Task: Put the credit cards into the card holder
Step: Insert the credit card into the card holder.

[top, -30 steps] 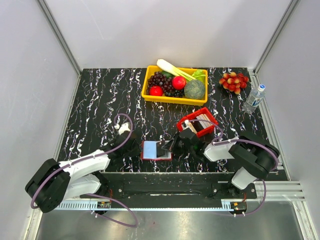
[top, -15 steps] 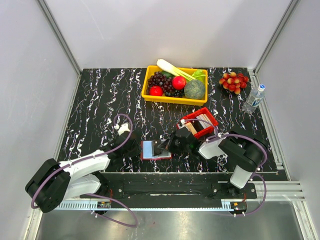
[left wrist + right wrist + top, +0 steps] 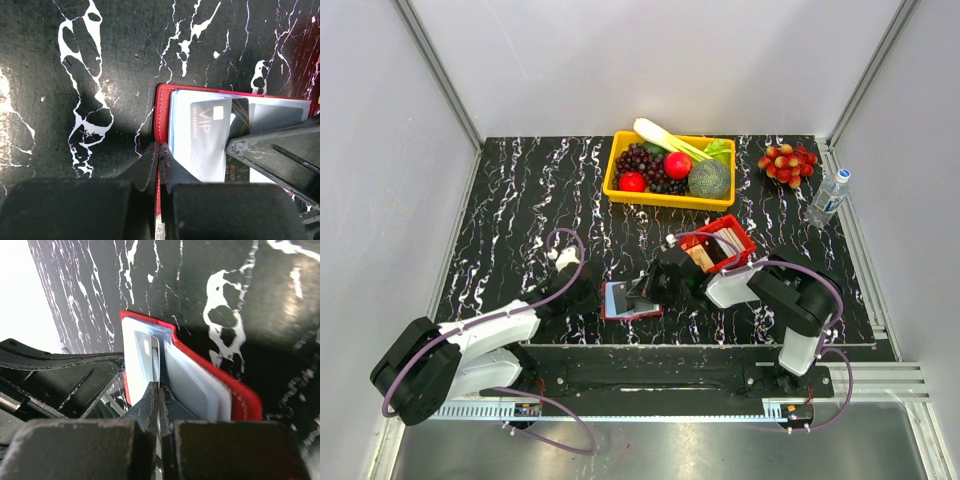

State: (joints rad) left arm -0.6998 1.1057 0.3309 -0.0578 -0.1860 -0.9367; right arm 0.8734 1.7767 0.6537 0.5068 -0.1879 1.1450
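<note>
Here we see the red card holder [image 3: 620, 300] open on the marbled bench [image 3: 520, 200]; left jaws clamp its cover, right jaws pinch a pale card [image 3: 240, 115]; only the left wrist shows VIP lettering [image 3: 202, 122].

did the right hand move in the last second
Yes, the right hand has slid left, farther over the card holder and away from the red tray.

Card holder [image 3: 623, 299] lies open, with red cover and pale blue leaves; VIP card [image 3: 207, 135] (dark, chip showing) lies across them.
</note>
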